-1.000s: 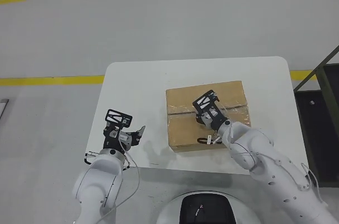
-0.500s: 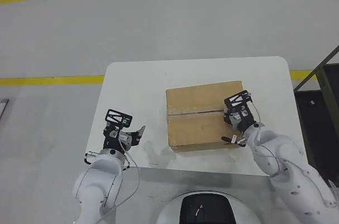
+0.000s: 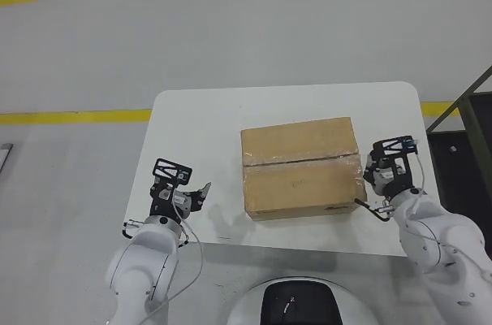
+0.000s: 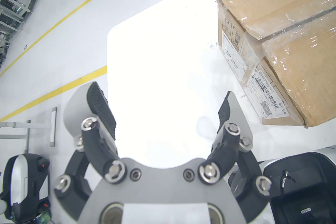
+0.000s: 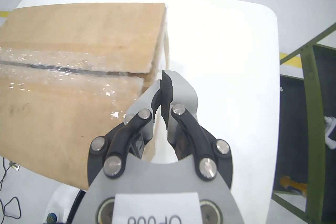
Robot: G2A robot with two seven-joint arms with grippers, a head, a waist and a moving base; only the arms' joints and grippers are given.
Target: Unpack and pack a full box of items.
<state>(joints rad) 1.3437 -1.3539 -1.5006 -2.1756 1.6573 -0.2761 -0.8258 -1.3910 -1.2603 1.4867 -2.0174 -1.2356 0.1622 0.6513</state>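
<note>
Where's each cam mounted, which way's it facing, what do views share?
Top view: above the arms, facing down on table and box; left arm and right arm show.
Left wrist view: on left wrist, facing past the open left claw to the box's labelled end.
Right wrist view: on right wrist, facing past the shut right claw along the box's taped seam.
Shared: all three show box and table.

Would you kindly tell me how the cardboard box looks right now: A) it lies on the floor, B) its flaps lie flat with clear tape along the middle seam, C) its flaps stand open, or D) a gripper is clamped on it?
B: the box sits on the table, flaps flat, shiny tape along the seam; the right gripper is shut beside it, the left gripper open and apart.
</note>
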